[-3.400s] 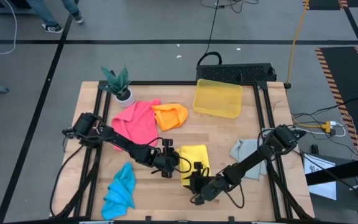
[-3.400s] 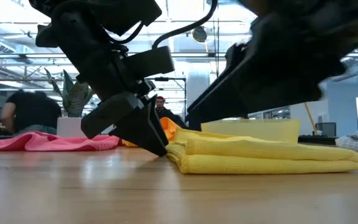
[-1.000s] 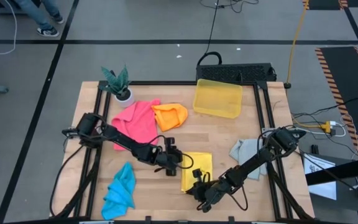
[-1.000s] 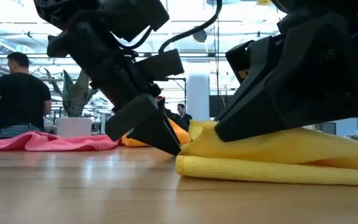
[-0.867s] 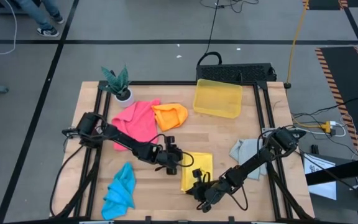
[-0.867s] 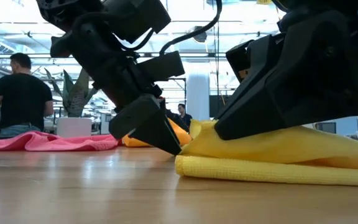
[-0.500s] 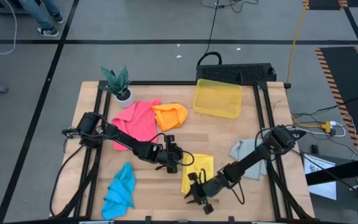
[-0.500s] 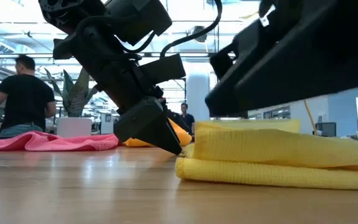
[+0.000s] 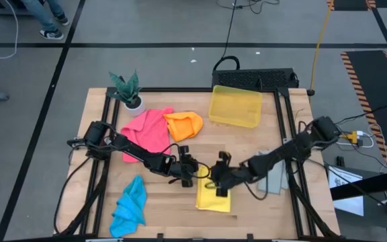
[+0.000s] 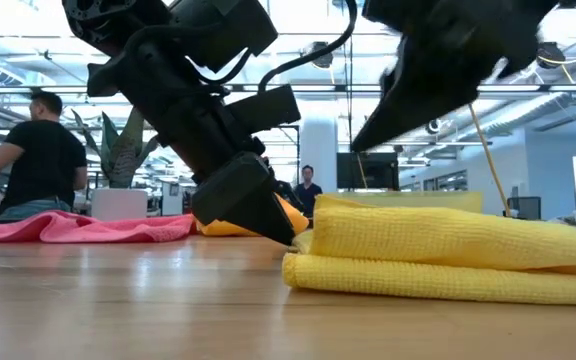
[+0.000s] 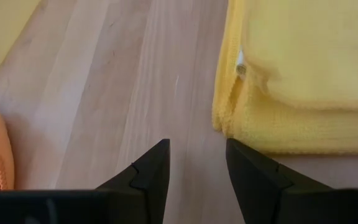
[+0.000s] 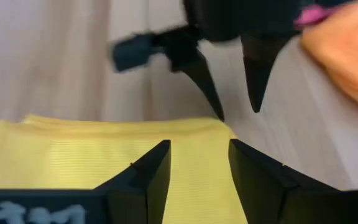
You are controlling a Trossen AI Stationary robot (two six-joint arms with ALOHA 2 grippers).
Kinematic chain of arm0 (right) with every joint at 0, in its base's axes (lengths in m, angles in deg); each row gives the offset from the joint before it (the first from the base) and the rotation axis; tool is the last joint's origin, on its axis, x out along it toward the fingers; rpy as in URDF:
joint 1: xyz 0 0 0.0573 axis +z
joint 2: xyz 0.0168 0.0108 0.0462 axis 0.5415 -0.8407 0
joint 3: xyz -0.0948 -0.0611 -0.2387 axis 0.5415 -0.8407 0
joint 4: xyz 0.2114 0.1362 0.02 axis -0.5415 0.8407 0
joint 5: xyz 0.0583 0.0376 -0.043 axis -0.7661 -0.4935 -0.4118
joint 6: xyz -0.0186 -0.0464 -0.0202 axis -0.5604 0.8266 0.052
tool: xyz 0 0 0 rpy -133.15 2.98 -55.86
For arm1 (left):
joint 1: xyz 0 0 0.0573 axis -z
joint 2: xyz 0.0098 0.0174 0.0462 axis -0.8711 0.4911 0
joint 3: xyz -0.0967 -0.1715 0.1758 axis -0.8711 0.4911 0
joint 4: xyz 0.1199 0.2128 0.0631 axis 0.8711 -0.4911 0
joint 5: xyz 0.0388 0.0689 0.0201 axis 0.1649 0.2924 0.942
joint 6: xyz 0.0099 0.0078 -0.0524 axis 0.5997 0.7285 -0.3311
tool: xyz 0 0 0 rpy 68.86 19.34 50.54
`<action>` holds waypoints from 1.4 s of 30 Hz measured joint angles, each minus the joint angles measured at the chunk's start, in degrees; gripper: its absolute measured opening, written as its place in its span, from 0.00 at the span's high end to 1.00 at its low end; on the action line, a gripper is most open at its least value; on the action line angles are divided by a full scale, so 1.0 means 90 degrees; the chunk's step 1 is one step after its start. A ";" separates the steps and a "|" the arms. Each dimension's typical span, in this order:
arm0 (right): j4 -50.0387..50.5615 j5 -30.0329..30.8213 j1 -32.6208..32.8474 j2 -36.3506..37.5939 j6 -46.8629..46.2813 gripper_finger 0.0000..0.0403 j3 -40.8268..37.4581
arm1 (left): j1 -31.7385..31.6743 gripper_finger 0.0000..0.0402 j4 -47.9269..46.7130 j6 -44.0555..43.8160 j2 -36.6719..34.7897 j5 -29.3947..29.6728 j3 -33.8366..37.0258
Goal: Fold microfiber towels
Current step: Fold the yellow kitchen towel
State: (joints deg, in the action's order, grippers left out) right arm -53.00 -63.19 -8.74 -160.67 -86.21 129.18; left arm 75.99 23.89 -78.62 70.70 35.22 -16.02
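Now the yellow towel (image 9: 214, 190) lies folded on the wooden tabletop (image 9: 240, 144), near the front edge and about midway across, its layers stacked in a thick pad in the low view (image 10: 448, 258). The left gripper (image 9: 195, 176) sits low at the towel's left rear corner, its fingers (image 11: 148, 171) parted to a narrow gap with bare wood between them and nothing held; its tips come down to the tabletop just beside the folded edge (image 11: 229, 93). The right gripper (image 9: 219, 180) is raised above the towel's rear part, its fingers (image 12: 151, 171) spread apart and empty, with the yellow cloth (image 12: 104, 155) showing below them and the left gripper's tips (image 12: 232, 84) just beyond.

The pink towel (image 9: 146, 131) is spread out at the left rear, with the orange towel (image 9: 184, 125) bunched just beside it on its right. The blue towel (image 9: 130, 206) is crumpled near the front left corner. The grey towel (image 9: 271, 169) lies on the right side, partly under the right arm. A translucent yellow bin (image 9: 235, 106) stands at the rear, and a small potted plant (image 9: 127, 89) at the rear left corner. In the low view a person (image 10: 36, 155) shows in the room behind.
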 joint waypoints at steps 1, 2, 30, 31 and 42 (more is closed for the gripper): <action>-0.0302 -0.0238 -0.0155 -0.0030 0.0064 0.64 -0.0161 | 0.0002 0.60 0.0009 0.0002 0.0000 0.0000 0.0000; -0.0625 -0.0435 -0.0303 -0.0074 0.0130 0.65 -0.0330 | 0.0012 0.60 0.0004 0.0006 0.0000 0.0000 0.0000; -0.3504 -0.2315 -0.1124 -0.0424 0.1656 0.96 -0.1534 | 0.0333 0.60 0.0075 0.0264 -0.0121 0.0277 -0.0005; -0.3472 -0.2310 -0.1119 -0.0345 0.1693 0.96 -0.1534 | 0.0333 0.60 0.0078 0.0253 -0.0121 0.0276 -0.0005; -0.3591 -0.2604 -0.1489 -0.0632 0.1611 0.76 -0.1531 | 0.0328 0.60 0.0146 0.0238 -0.0121 0.0255 -0.0005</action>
State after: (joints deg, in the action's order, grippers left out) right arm -85.32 -86.63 -22.15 -166.35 -71.72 115.39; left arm 78.94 25.21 -76.48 69.61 37.51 -16.06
